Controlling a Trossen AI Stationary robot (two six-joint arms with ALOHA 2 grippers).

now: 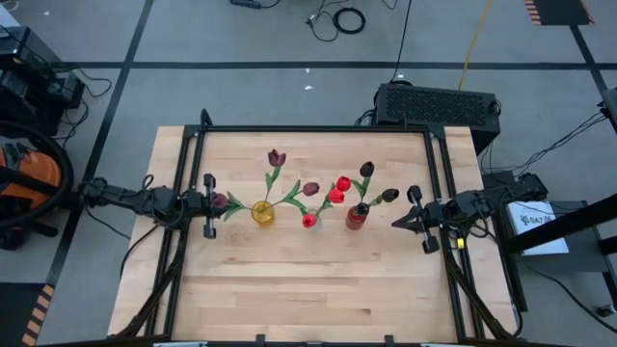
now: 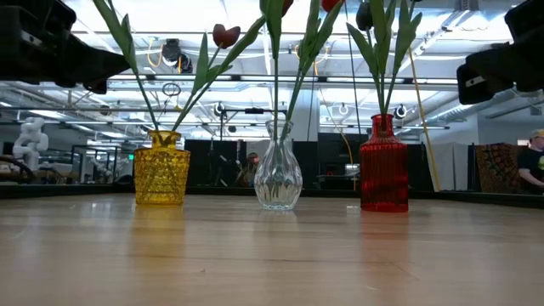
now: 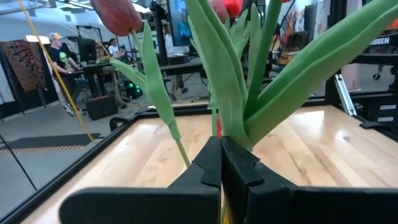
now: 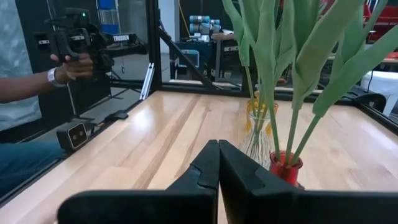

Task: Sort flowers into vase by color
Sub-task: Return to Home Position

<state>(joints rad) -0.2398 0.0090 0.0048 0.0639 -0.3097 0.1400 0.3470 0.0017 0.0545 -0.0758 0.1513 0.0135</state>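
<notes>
Fingers pressed together, left gripper [image 3: 221, 143] sits left of the clear vase [image 1: 308, 220] of tulips [image 1: 339, 189], past the yellow vase [image 1: 262, 213]; right gripper [image 4: 218, 147], likewise closed, sits right, past the red vase [image 1: 356, 218].

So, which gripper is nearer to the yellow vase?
Left. The left gripper sits just beside the yellow vase, on its left in the high view; the right gripper is beyond the clear vase and the red vase.

A yellow vase [image 2: 161, 174], diamond-patterned; a clear vase [image 2: 278, 178]; a red vase [image 2: 383, 170], ribbed; tulips [image 1: 342, 183] red and maroon, green-stemmed; worktop [image 1: 318, 280] pale wood.
</notes>
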